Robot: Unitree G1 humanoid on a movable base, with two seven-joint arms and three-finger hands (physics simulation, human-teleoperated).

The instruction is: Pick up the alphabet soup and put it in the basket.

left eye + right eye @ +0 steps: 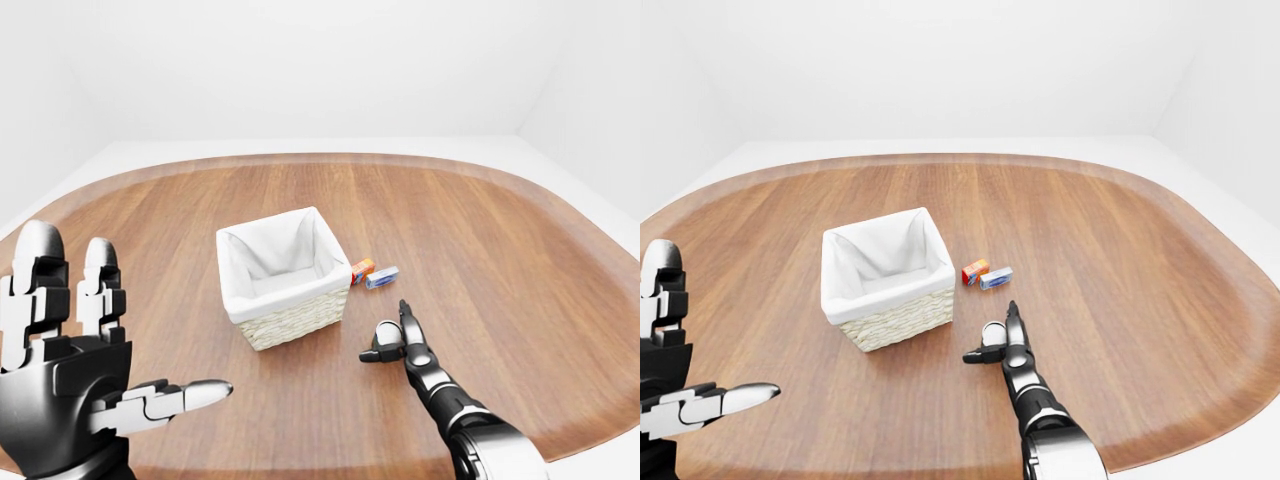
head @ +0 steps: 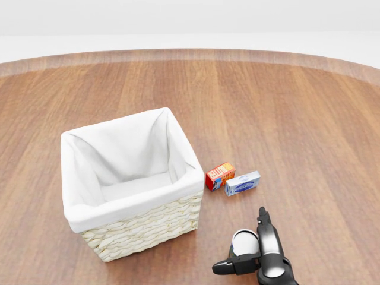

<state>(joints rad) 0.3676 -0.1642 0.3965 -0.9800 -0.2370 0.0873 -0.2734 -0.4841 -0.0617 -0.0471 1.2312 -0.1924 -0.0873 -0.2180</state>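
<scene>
Head view — right robot hand (image 2: 249, 256) reaches flat, fingers around the alphabet soup (image 2: 244, 241) — left robot hand (image 1: 70, 370) out of view

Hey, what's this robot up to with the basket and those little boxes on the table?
It is meant to put a can of alphabet soup into the basket. Its right hand is low on the wooden table, right of the basket, with the fingers beside a small light-topped can; whether they grip it is unclear. The left hand is raised, open and empty. The cloth-lined basket looks empty. A small orange box and a blue-white box lie beside it.
</scene>
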